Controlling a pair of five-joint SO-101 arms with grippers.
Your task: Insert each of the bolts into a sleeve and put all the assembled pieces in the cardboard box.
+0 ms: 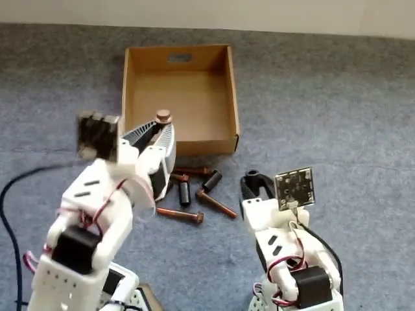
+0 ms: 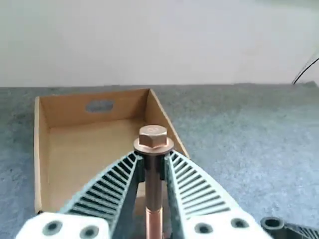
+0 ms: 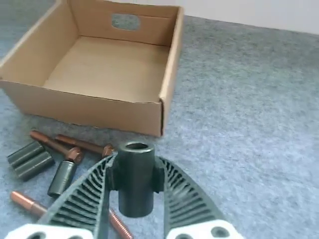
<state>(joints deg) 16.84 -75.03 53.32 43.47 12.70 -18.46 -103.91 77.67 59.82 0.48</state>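
Two end effectors are each clamped on one half of a single assembly. The left end effector point(image 2: 153, 158) has its ribbed fingers closed around the shank of a copper bolt point(image 2: 153, 138). The bolt stands upright with its hexagonal head above the fingertips. The right end effector point(image 3: 135, 164) grips a black sleeve point(image 3: 134, 196), also upright, with its open bore facing up.

In the high view the left end effector hangs just at the near wall of the cardboard box point(image 1: 232, 97). The right one sits well apart from it, out to the side over the grey, carpet-like table point(image 1: 337, 116). Between the two arms, just in front of the box, lie several loose bolts point(image 1: 179, 215) and four loose sleeves point(image 1: 184, 192). Some of them touch or cross one another. The box floor is bare, so no finished piece has been delivered yet.

The step in hand appears to be the first insertion, with both parts picked up but not yet joined. The next move likely calls for bringing the two parts together and lining up the bolt's shank with the sleeve's bore. At present the bolt's head points up, while its tip is hidden below the fingers. Neither part should have to be tilted or turned before the shank can slide in. Alignment must be close, since the bore looks only a little wider than the shank.
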